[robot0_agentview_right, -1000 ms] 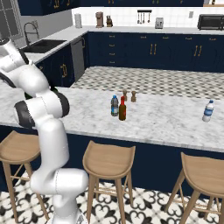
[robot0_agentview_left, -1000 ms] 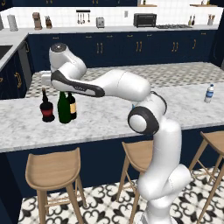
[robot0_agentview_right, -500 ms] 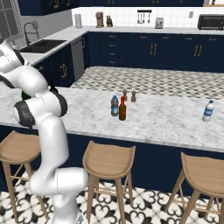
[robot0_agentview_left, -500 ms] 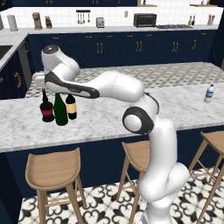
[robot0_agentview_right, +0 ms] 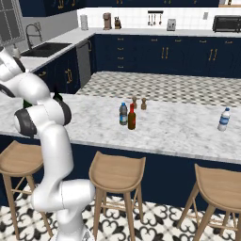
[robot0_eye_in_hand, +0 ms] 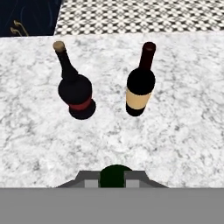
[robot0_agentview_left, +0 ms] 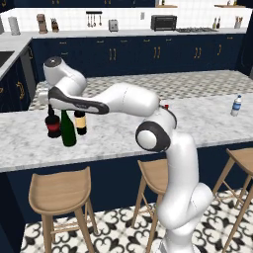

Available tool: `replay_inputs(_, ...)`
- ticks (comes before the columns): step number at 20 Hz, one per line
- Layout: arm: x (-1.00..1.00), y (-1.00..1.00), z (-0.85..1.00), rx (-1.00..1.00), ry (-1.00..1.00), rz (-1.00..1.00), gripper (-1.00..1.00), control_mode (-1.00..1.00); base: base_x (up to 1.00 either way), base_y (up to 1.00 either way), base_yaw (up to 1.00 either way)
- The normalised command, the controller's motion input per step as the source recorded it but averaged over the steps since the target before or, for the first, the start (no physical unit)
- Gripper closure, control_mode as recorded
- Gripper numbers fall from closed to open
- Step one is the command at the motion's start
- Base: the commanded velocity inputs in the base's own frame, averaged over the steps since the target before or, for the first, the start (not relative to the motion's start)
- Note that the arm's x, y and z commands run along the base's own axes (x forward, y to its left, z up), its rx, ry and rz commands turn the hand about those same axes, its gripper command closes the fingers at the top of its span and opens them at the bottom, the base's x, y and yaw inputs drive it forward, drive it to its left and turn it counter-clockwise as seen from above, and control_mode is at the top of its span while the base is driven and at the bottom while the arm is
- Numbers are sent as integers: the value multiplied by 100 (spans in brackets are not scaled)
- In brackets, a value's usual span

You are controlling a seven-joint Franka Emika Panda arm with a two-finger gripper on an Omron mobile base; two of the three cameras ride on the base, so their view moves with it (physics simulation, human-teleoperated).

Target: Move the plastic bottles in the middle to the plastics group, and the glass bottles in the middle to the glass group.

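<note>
Hand view: seen from above the marble tabletop, looking down along the pincer.
Pincer: fingers pressed against the rounded top of the green bottle, which sits between the two tips; pinching it.
Green bottle, left base view: upright under the pincer, its base on or just above the tabletop; contact cannot be told.
Squat wine bottle: just beyond the pincer in the hand view, red label band, upright; in the left base view touching or nearly touching the green bottle.
Slim wine bottle: just beyond the pincer, beside the squat one, yellow-orange label; also.
Amber bottle: well away from the pincer, mid-tabletop, red cap.
Bluish plastic bottle: touching or just beside the amber bottle.
Wooden shakers: just behind that pair.
Clear water bottle: farthest from the pincer, alone at the far end; also.
</note>
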Motion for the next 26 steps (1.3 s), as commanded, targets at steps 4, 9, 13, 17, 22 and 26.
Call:
replay_inputs(4, 0, 3, -33, 0, 0, 0, 100, -100, 0, 0, 0)
replay_inputs(9, 0, 5, -22, 0, 0, 0, 100, -100, 0, 0, 0)
replay_inputs(13, 0, 0, -5, 3, 0, 0, 100, -100, 0, 0, 0)
replay_inputs(17, 3, 0, -4, 7, 0, 0, 100, -100, 0, 0, 0)
replay_inputs(22, 8, 0, -14, 3, 0, 0, 100, -100, 0, 0, 0)
replay_inputs(26, 3, 0, -27, 0, 0, 0, 100, -100, 0, 0, 0)
